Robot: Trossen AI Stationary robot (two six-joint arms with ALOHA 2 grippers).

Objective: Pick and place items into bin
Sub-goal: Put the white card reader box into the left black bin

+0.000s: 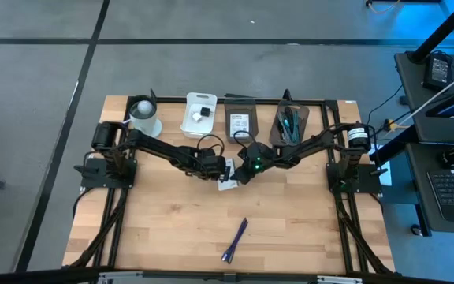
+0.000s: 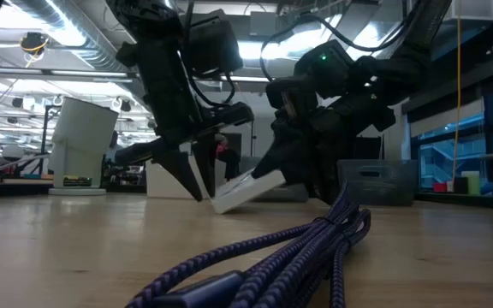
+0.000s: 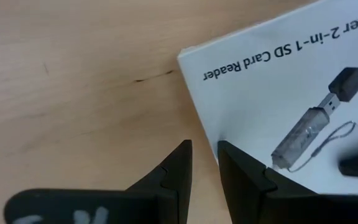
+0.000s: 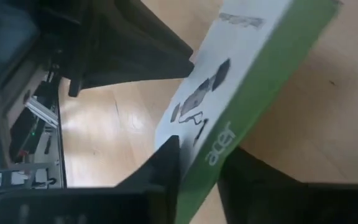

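Where the right gripper (image 4: 197,180) straddles the green edge of the Acer card reader box (image 4: 229,93), we see its fingers (image 4: 160,168) on either side of the box wall, seemingly pinching it; the grip looks partial rather than settled. At the opposite end, the left gripper (image 3: 204,168) has its fingers (image 3: 173,171) close together at the box's white printed corner, and we cannot tell whether that corner lies between them. From the low view, the box (image 2: 246,190) is tilted, one end lifted, the other at or near the bench (image 2: 58,239). From above, both grippers meet at the box (image 1: 227,183) in mid-bench.

We judge the task partly done. Along the far edge of the bench stand a white tray (image 1: 198,114) holding a small dark item, a dark tray (image 1: 240,122) with a printed card, and a dark bin (image 1: 290,125) with cables in it. A white cup (image 1: 143,117) sits at far left. Still loose is a purple cable (image 1: 235,241) near the front edge.
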